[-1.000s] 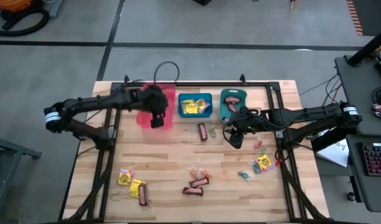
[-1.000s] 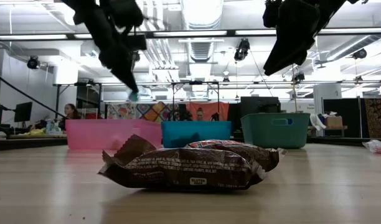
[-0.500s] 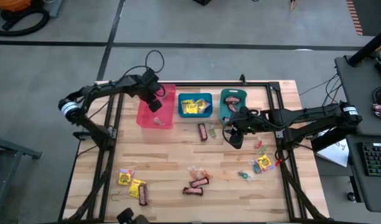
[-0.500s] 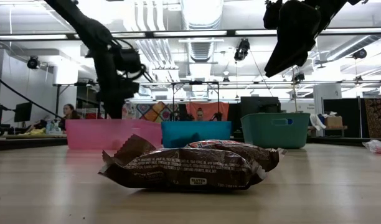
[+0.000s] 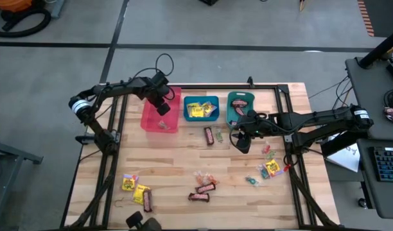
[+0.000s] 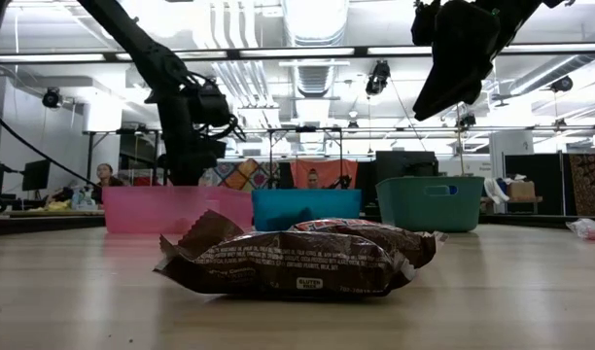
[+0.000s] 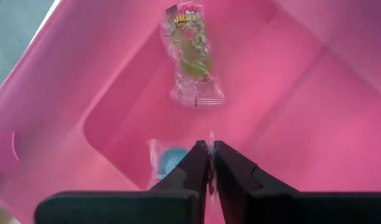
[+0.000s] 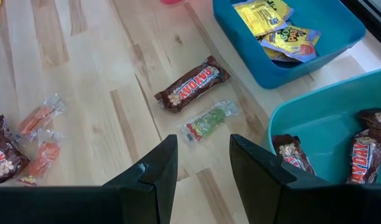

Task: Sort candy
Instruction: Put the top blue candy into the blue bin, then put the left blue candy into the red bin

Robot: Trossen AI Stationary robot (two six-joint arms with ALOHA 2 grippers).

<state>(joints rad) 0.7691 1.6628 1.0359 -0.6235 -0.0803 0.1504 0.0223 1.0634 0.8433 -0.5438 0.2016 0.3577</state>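
The left gripper (image 7: 210,163), fingers clenched together on a blue candy's clear wrapper, is hovering inside the pink plastic bin (image 7: 315,112), partly hiding the candy (image 7: 167,162). The right gripper (image 8: 203,163) is waiting agape above the wooden table (image 8: 84,74).

The left claw (image 7: 210,163) hides part of a blue clear-wrapped candy (image 7: 167,160) in the pink bin (image 7: 315,112)

Three bins (image 5: 201,108) line the worktop's (image 5: 171,167) twelve o'clock edge; loose candy (image 5: 203,188) lies scattered toward six o'clock.
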